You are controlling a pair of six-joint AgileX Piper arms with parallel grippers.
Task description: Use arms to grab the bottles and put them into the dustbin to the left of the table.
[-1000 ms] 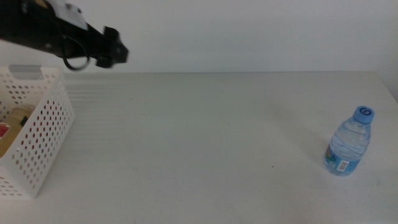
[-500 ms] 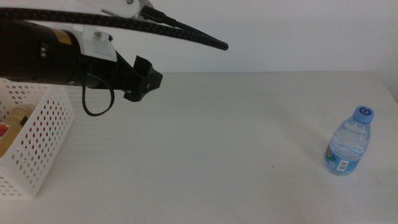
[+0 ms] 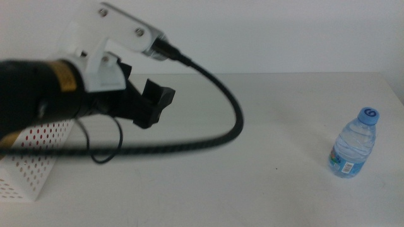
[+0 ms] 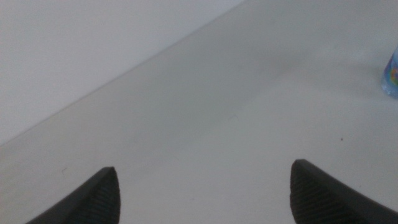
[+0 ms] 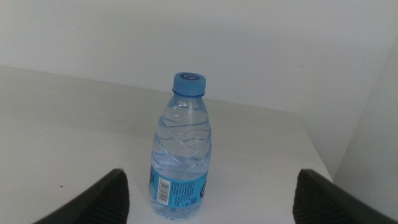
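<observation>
A clear water bottle with a blue cap and label stands upright near the right edge of the white table. My left gripper hangs over the left part of the table, beside the white perforated dustbin, far from the bottle. Its jaws are wide apart and empty in the left wrist view, where an edge of the bottle shows. My right gripper is open and empty, and the bottle stands a little ahead of it. The yellow bottle and red can are hidden.
The left arm and its thick black cable cover most of the dustbin and the left of the middle view. A white wall runs along the table's far edge. The right arm is out of the middle view.
My left arm has swung from above the dustbin to the right, out over the table and closer to the camera, now hiding the bin's inside. The water bottle has not moved.
</observation>
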